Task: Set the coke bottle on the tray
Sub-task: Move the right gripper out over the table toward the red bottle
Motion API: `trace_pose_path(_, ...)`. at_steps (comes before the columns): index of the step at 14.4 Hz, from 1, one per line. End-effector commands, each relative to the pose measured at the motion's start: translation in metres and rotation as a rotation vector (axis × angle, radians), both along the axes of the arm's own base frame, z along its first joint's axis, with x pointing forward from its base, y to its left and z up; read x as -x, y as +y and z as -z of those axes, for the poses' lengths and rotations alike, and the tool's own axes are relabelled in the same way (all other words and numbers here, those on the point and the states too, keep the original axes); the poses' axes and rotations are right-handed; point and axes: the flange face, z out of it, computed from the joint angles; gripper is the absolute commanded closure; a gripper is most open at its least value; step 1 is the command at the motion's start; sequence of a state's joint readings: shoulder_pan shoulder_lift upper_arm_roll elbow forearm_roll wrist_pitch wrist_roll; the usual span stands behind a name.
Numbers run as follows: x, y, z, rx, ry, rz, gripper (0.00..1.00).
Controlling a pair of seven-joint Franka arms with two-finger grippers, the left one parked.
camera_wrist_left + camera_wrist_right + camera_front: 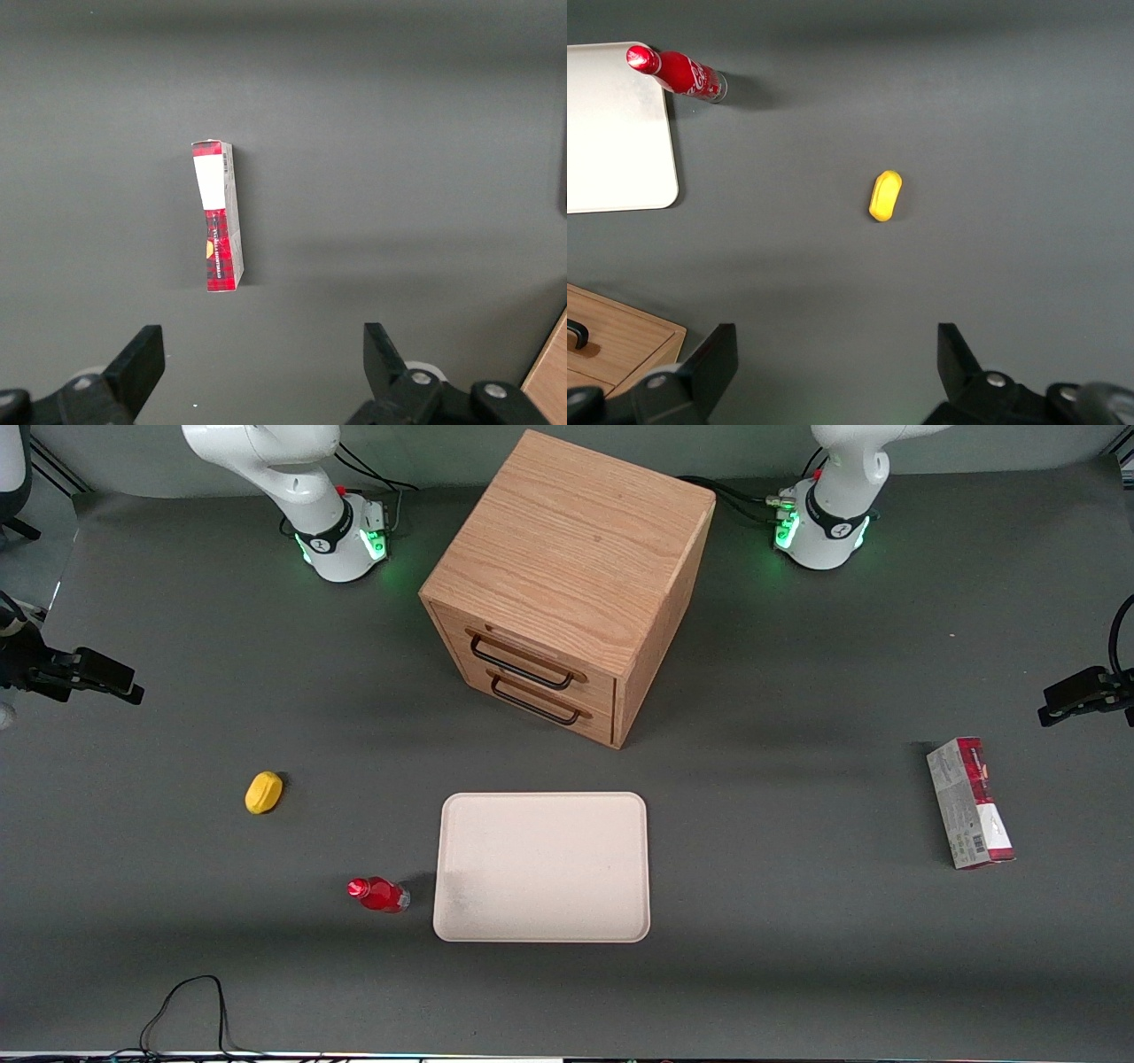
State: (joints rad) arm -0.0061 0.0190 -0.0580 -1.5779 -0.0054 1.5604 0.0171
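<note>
Coke bottle (378,895) standing just beside tray (542,866), at its nine o'clock; gripper (837,367) spread wide, empty, well apart above table; step: approach; next: descend, grasp.

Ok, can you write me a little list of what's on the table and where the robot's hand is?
bottle: tiny red plastic coke bottle, standing on the table beside the tray
tray: flat cream rectangular tray, bare
end effector: right arm's end effector, open, high above the yellow lump
cabinet: wooden drawer cabinet, drawers shut
carton: red-and-grey carton, toward the parked arm's end
</note>
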Motion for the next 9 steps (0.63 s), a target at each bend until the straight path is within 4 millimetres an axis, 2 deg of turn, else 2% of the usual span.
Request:
trace_pose_path(1, 0.003, 0.000, -0.006, 0.015, 0.002, -0.018, 0.00)
trace_pose_path(7, 0.000, 0.002, -0.001, 0.013, 0.012, -0.028, 0.00)
trace_pose_path(9, -0.011, 0.007, 0.000, 0.007, 0.007, -0.022, 0.00)
